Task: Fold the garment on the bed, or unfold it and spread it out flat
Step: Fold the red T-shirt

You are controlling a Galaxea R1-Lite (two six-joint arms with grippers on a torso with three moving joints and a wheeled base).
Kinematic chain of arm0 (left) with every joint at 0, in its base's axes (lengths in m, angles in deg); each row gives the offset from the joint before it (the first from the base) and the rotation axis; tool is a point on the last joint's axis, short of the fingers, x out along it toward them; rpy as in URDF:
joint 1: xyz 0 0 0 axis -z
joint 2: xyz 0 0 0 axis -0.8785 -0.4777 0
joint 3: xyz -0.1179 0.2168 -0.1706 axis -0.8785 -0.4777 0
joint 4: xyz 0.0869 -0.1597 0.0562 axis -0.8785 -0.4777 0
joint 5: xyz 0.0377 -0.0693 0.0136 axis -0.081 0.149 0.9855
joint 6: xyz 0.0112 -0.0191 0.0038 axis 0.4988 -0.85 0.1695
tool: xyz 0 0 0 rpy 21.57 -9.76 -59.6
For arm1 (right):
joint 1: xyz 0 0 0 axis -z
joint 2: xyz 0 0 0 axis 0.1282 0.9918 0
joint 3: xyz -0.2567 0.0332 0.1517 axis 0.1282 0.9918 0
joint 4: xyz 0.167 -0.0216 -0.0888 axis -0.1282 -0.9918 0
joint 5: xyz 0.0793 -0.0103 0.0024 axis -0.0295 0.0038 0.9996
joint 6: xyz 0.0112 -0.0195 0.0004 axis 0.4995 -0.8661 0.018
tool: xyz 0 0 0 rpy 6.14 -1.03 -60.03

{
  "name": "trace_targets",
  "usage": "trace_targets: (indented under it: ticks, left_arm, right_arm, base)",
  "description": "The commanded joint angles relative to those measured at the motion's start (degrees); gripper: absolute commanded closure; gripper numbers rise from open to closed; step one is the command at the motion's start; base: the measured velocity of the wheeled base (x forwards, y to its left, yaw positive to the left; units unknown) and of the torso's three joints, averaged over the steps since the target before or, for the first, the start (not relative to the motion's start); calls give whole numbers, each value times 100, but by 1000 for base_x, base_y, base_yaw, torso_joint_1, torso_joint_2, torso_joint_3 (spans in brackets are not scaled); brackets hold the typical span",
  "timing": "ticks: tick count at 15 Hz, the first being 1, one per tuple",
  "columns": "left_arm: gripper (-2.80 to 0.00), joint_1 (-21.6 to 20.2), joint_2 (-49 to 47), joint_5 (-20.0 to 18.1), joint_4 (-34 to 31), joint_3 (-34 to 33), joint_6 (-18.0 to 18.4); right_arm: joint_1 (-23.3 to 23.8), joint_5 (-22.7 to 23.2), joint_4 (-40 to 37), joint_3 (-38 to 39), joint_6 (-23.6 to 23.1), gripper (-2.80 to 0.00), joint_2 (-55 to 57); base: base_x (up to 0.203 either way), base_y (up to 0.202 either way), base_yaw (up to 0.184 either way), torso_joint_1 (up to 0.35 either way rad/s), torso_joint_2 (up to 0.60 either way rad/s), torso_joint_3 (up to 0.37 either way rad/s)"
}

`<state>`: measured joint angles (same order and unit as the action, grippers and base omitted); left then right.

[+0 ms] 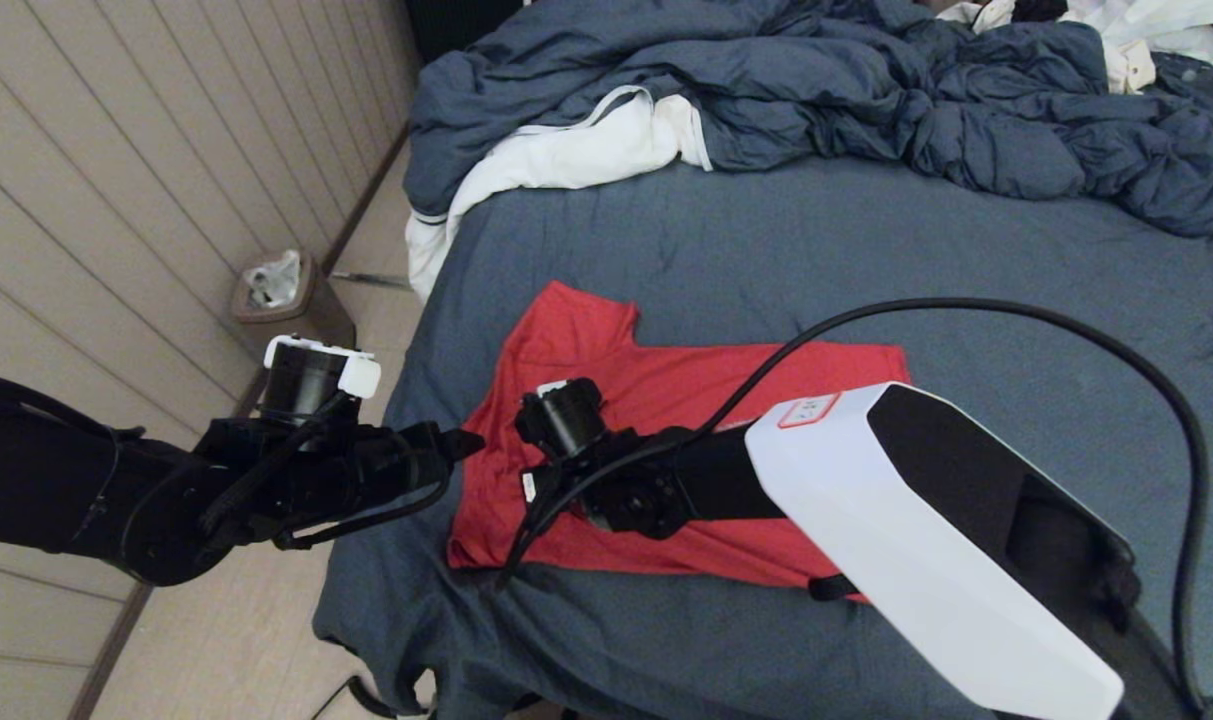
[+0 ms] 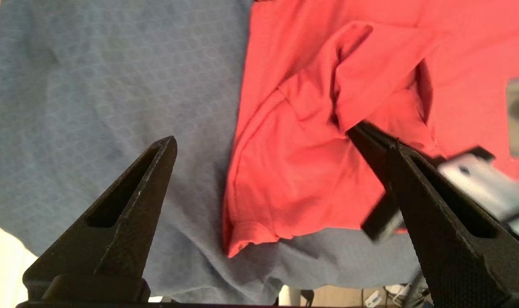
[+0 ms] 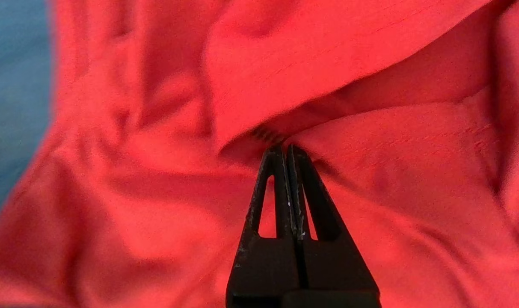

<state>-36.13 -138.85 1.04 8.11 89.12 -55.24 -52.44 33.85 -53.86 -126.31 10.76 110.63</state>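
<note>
I've got the garment [image 1: 666, 400] half-spread on the bed [image 1: 866, 240] — right gripper [image 3: 285, 147] pinched shut on a fold, left gripper [image 2: 263, 141] wide open, empty; near-left sleeve remains bunched.

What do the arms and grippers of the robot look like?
The right arm has a white shell with a black panel, a red-edged label and a looping black cable. The left arm is black, with a white-capped camera. Both the left gripper and the right gripper have black, tapered, hollow triangular fingers.
</note>
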Motion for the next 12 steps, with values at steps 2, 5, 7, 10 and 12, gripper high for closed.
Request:
trace_targets:
  ticks: [2, 5, 7, 10, 12]
  left_arm:
    - [-280, 6, -22, 2, 18, -1, -17]
    - [-280, 7, -22, 2, 18, -1, -22]
    - [-280, -2, -92, 10, 120, -8, -16]
    - [-280, -11, -84, 20, 282, -45, -13]
    - [-280, -11, -75, 20, 282, -45, -13]
  right_arm:
    - [34, -30, -16, -209, -16, 0, 221]
    - [182, -44, -15, -503, -16, 0, 269]
    - [350, -105, 47, -669, -122, 0, 294]
    - [587, -235, 421, -664, -392, 0, 340]
    - [740, -247, 443, -671, -454, 0, 416]
  base:
    - [0, 0, 0, 0, 0, 0]
    - [0, 0, 0, 0, 0, 0]
    - [0, 0, 0, 0, 0, 0]
    - [0, 0, 0, 0, 0, 0]
    - [0, 0, 0, 0, 0, 0]
